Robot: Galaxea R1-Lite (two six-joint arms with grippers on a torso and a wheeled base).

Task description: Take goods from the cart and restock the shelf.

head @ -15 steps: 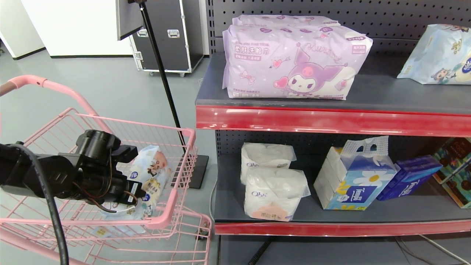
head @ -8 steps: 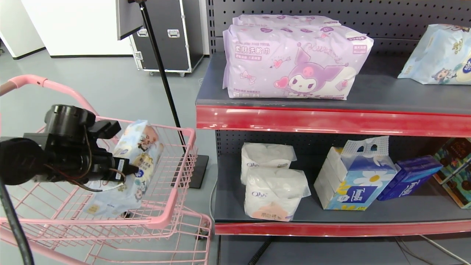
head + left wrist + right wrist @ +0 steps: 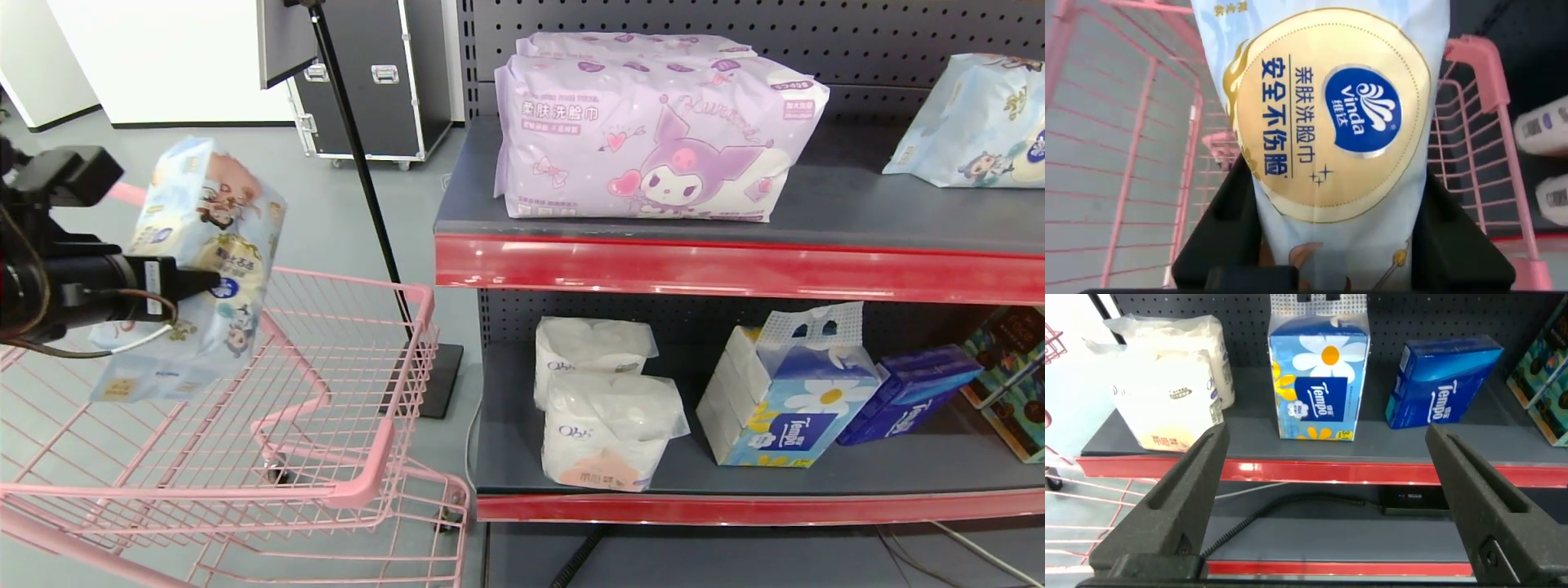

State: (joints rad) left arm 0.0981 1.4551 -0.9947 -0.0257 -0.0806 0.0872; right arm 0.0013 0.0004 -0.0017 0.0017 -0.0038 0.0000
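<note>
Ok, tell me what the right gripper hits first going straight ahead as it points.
Probably the blue flowered tissue pack on the lower shelf, centred ahead of the open right gripper; the red shelf lip could come first, depth unclear.

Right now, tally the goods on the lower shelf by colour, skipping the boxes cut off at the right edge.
White plastic-wrapped roll packs: 2
Blue-and-white floral tissue pack with a carry handle: 1
Dark blue rectangular tissue pack: 1
Total: 4
</note>
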